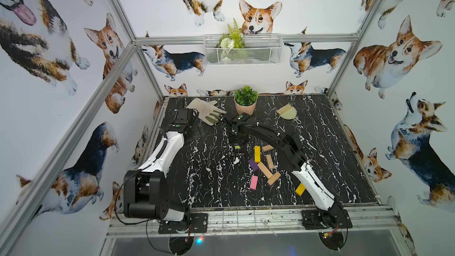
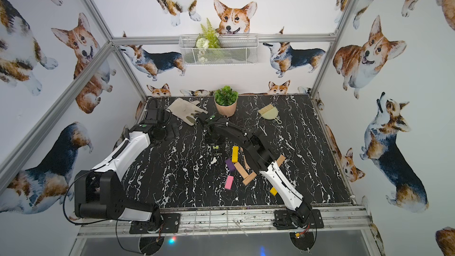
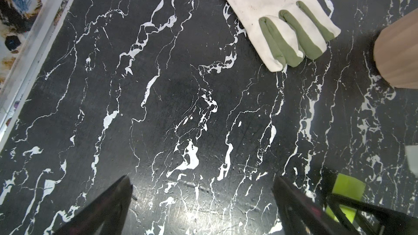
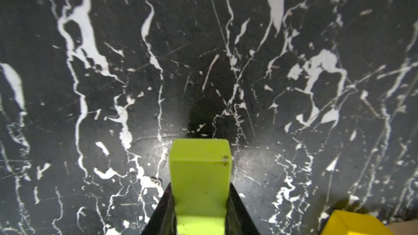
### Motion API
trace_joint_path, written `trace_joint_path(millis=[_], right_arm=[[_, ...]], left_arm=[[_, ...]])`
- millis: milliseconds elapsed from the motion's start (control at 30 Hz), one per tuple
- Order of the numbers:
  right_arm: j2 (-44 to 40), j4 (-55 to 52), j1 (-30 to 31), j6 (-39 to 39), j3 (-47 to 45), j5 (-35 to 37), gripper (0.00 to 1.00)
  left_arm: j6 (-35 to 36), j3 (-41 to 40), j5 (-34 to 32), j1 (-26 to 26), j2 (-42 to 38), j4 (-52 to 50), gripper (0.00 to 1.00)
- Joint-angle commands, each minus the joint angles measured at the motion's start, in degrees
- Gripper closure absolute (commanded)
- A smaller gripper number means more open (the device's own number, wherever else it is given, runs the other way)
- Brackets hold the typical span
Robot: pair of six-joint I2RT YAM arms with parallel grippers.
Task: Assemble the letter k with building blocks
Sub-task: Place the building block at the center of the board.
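Table (image 1: 209, 181): black marble, carrying all.
Back: glove (image 1: 204, 110), pot (image 1: 245, 106), brush (image 1: 287, 113) are sitting apart.
Right: yellow block (image 1: 257, 154), purple block (image 1: 253, 165), pink block (image 1: 253, 182), tan blocks (image 1: 265, 169) are lying clustered.

Table (image 1: 209, 181) marble-look, slight sheen; lime block (image 4: 200, 177) smooth matt; glove (image 3: 271, 3) cloth.
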Motion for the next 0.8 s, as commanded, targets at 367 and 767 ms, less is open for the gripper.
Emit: trace_joint_path(millis=[367, 767], right_arm=[[0.6, -1.5, -0.3, 2.7, -0.5, -0.9, 0.67], [-2.0, 0.3, -0.3, 2.8, -1.1, -0.2, 0.43]], left_arm=[[-0.4, 0.4, 0.2, 0.1, 0.3, 0.4, 0.0], [-0.3, 0.3, 0.2, 0.1, 0.3, 0.6, 0.0]])
